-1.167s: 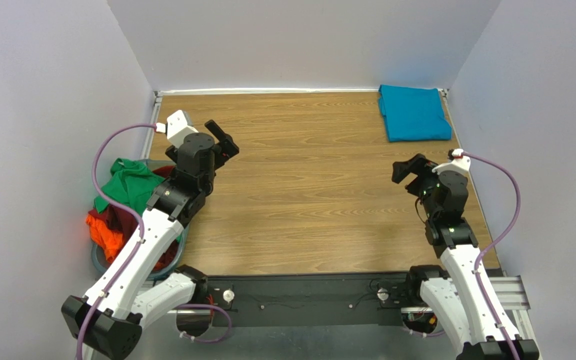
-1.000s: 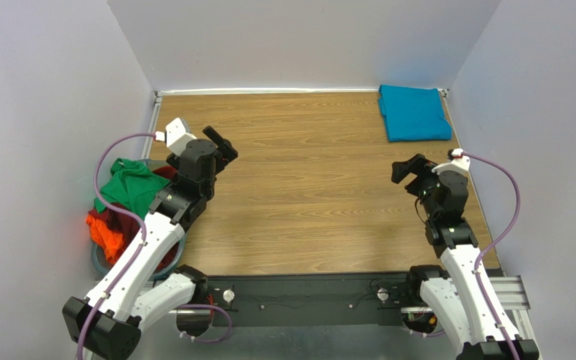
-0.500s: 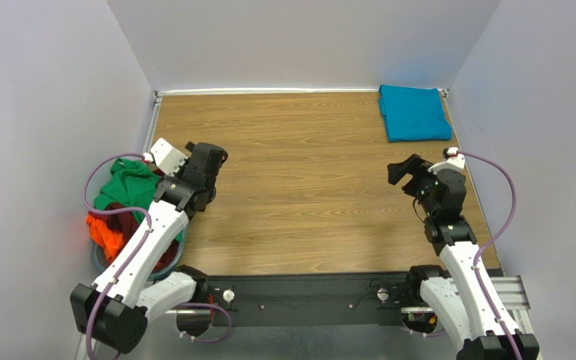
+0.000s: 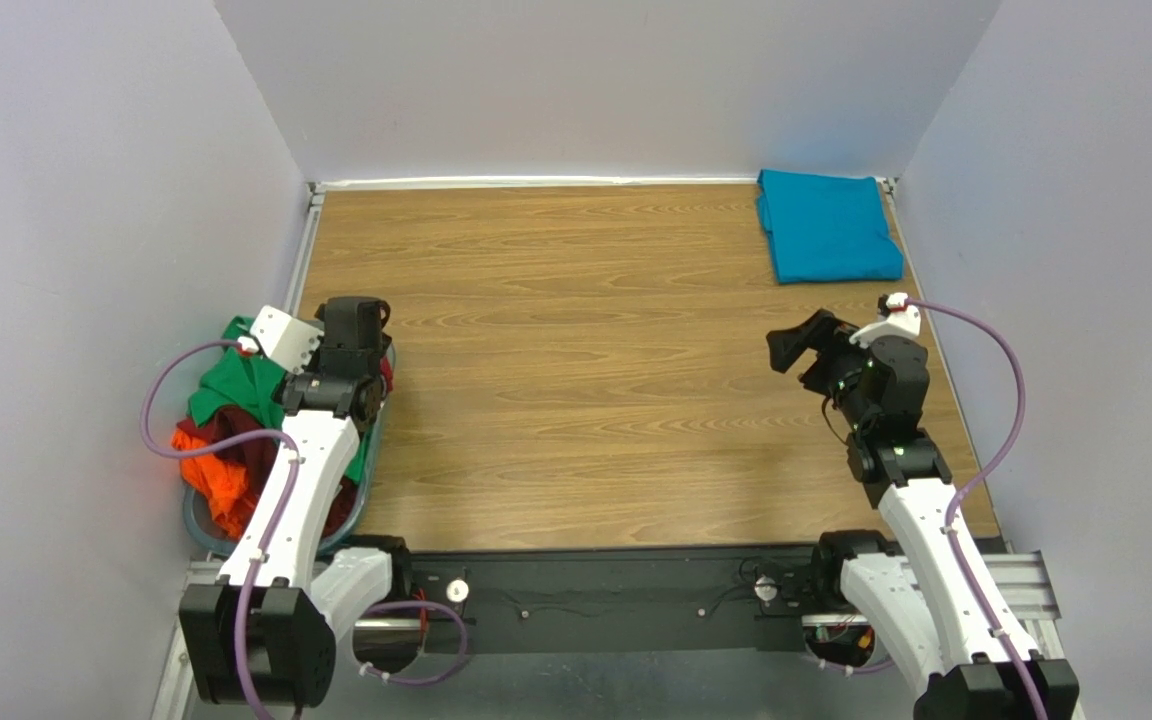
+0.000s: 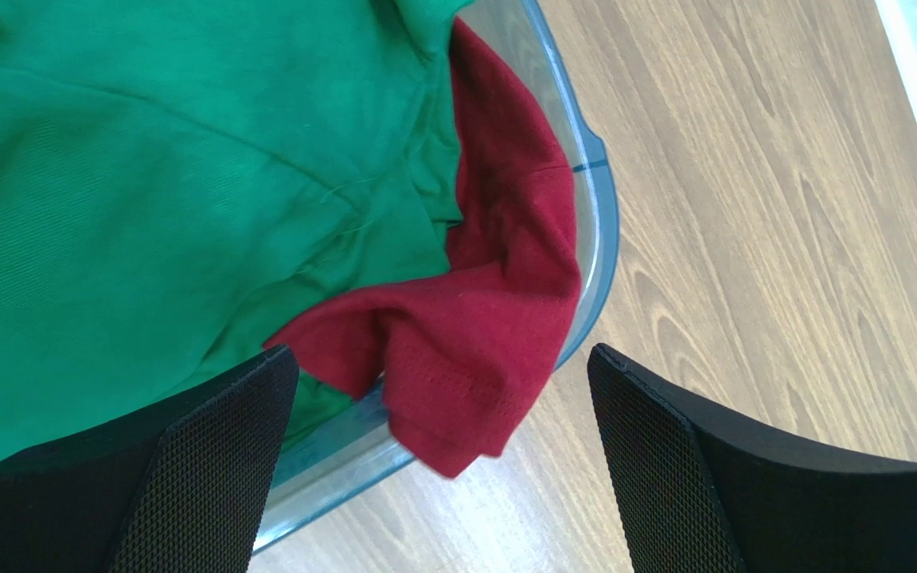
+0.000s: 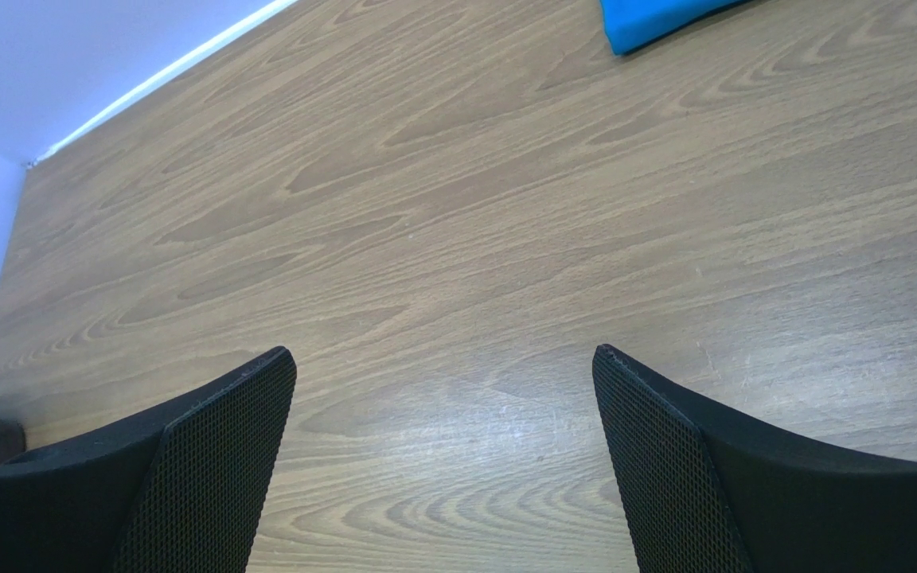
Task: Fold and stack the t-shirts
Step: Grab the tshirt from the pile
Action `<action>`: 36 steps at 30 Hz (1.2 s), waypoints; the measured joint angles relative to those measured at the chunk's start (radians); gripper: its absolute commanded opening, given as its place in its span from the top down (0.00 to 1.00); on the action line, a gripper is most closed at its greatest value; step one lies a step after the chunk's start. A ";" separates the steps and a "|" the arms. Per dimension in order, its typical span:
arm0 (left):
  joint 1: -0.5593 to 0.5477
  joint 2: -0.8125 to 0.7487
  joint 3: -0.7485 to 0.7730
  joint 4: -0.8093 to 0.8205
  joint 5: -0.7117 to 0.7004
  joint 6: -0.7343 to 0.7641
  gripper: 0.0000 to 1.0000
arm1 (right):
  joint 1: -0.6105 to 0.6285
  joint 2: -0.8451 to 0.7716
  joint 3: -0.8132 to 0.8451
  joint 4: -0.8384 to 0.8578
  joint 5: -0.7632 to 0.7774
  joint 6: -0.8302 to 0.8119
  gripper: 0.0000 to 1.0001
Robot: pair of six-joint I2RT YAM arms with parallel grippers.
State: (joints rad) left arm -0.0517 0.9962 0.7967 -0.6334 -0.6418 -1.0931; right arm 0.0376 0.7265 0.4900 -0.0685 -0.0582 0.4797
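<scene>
The left gripper (image 5: 442, 358) hangs over a clear bluish tub (image 5: 589, 227) that sits at the left edge of the wooden table (image 4: 597, 345), at about 8 o'clock seen from above. Its two black fingers (image 5: 212, 466) are spread wide and there is nothing between them but air. The tub is full of shirts. The dark red shirt (image 5: 487, 322) is in the tub, and one part of it, with a sewn hem, flops over the rim on the side of the table. In the left wrist view that red flap lies right below the gap between the fingers, near 6 o'clock, and the fingers do not seem to touch it. The green shirt (image 5: 164, 179) lies on top of the red one and fills the view from 9 to 12 o'clock. From above, the bright orange shirt (image 4: 214, 465) pokes out of the tub on its near left side, at about 7 o'clock from the green one. The teal-blue shirt (image 4: 830, 225) is not in the tub. It lies folded flat in the far right corner of the table, at about 1 o'clock, well apart from the others. The right gripper (image 6: 442, 356) is up in the air on the right side of the table, at about 4 o'clock, and it points across the bare wood toward 10 o'clock. Its fingers (image 6: 691, 466) are spread wide too, and it holds nothing.
</scene>
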 measured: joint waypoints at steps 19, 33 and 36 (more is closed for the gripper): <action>0.106 0.203 -0.013 0.197 0.150 0.079 0.18 | 0.000 0.010 0.000 0.000 -0.014 -0.001 0.00; 0.127 0.235 -0.053 0.238 0.192 0.105 1.00 | 0.000 0.013 0.000 0.000 -0.014 -0.001 0.00; 0.129 0.217 -0.053 0.239 0.200 0.109 1.00 | 0.000 0.013 0.000 0.000 -0.014 -0.001 0.00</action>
State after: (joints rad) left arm 0.0772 1.2133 0.7437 -0.3943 -0.4423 -0.9840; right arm 0.0376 0.7399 0.4900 -0.0685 -0.0727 0.4789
